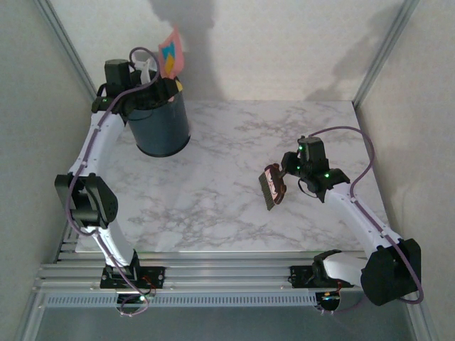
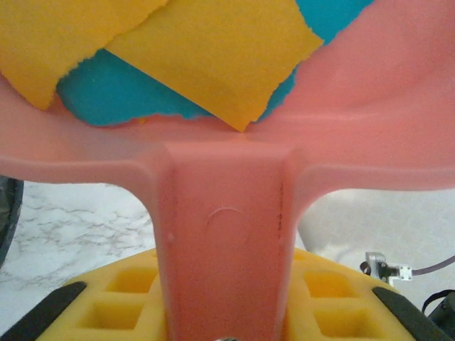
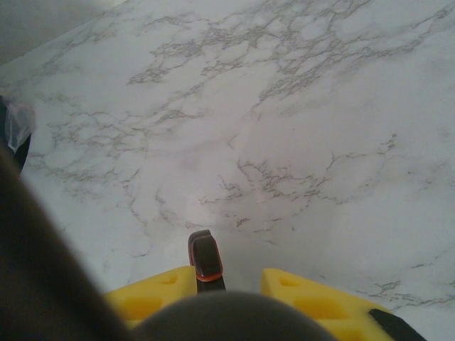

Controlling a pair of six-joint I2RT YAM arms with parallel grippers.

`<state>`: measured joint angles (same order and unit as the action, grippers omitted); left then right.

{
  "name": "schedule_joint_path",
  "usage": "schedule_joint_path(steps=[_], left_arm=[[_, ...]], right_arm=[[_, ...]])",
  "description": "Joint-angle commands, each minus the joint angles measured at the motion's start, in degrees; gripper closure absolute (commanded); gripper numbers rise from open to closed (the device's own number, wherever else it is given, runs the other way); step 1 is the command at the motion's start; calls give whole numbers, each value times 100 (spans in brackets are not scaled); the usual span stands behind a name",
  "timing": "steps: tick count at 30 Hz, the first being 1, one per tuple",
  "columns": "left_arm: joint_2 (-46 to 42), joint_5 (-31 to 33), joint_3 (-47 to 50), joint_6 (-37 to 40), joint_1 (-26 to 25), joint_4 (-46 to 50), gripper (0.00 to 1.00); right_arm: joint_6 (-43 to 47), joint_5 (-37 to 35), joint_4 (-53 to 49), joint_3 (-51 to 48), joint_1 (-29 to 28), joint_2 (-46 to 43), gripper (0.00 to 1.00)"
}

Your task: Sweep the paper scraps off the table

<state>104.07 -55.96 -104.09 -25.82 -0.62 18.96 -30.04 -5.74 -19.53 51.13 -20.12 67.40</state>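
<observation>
Paper scraps [image 2: 206, 57] lie flat inside pink dustpan [image 2: 227, 234].

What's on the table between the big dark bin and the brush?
Nothing lies there. In the top view, the stretch of table between the bin and the brush is bare white marble.

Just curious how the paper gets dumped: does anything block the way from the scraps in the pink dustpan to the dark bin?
No separate object. The paper scraps lie in the dustpan held above the bin, though the left arm holding it overhangs its mouth.
</observation>
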Motion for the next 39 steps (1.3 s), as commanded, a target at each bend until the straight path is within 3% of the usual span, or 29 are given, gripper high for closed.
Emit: schedule_joint_path(steps=[1, 11, 30, 39], left_arm=[[178, -358, 136, -779, 45, -871, 97], [302, -380, 370, -1865, 45, -1804, 97], [199, -206, 1707, -4666, 65, -5244, 95], [210, 9, 2036, -5557, 65, -6243, 94]], right_arm=[[-2, 72, 134, 17, 33, -72, 100], [-6, 39, 134, -15, 34, -74, 100], [-3, 51, 142, -24, 34, -98, 100], [-5, 70, 133, -3, 34, -100, 100]])
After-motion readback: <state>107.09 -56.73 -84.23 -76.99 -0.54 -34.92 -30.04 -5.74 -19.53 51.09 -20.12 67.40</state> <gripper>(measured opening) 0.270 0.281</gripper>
